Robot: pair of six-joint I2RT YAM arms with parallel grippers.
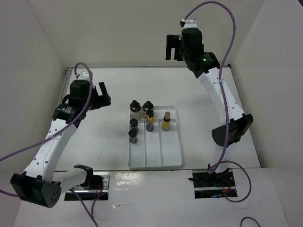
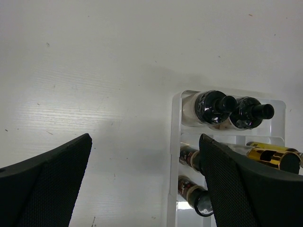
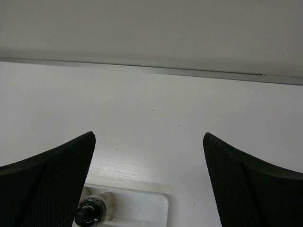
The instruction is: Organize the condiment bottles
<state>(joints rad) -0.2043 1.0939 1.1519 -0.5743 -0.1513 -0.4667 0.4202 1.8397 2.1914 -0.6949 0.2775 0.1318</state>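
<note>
Six condiment bottles [image 1: 149, 119] — two dark, two clear, two yellow — one tray [image 1: 169, 152]

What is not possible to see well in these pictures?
- Left wrist view: the two short dark jars are half hidden behind a finger; the bottom edge cuts the tray.
- Right wrist view: only one jar shows, cut by the bottom edge.
- Top view: the bottles' labels and contents are too small.
</note>
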